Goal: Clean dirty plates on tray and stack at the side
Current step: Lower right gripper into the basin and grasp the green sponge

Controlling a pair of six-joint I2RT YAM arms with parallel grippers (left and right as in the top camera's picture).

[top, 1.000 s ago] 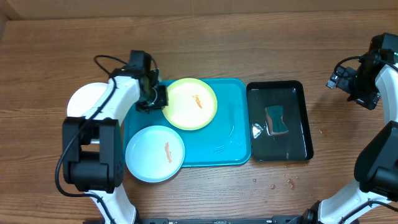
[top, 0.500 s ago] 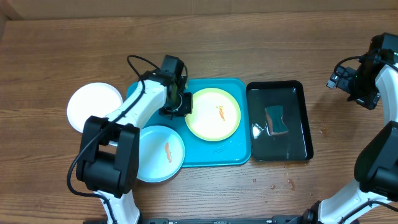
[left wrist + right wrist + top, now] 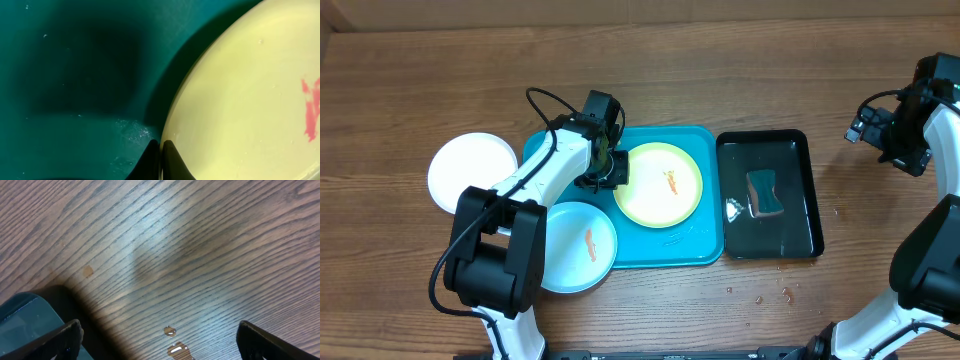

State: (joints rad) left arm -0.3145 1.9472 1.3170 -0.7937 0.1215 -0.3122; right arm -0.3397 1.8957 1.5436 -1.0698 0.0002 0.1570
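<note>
The yellow-green plate (image 3: 660, 184) with an orange smear lies on the turquoise tray (image 3: 695, 238). My left gripper (image 3: 611, 172) is shut on its left rim; in the left wrist view the two fingers pinch the plate's edge (image 3: 161, 150), the plate (image 3: 250, 100) to the right. The light blue plate (image 3: 575, 247) with an orange smear overlaps the tray's front left corner. The white plate (image 3: 470, 170) lies on the table left of the tray. My right gripper (image 3: 157, 335) is open and empty above bare wood at the far right (image 3: 898, 142).
A glossy black tray (image 3: 770, 195) right of the turquoise tray holds a teal sponge (image 3: 764, 193) and some water. Water drops (image 3: 170, 331) lie on the wood under the right gripper and in front of the black tray (image 3: 770, 294).
My left gripper has dragged the yellow-green plate to the right, from the tray's back middle to right of its middle. In the last half second it barely moved. The right arm has not moved.
</note>
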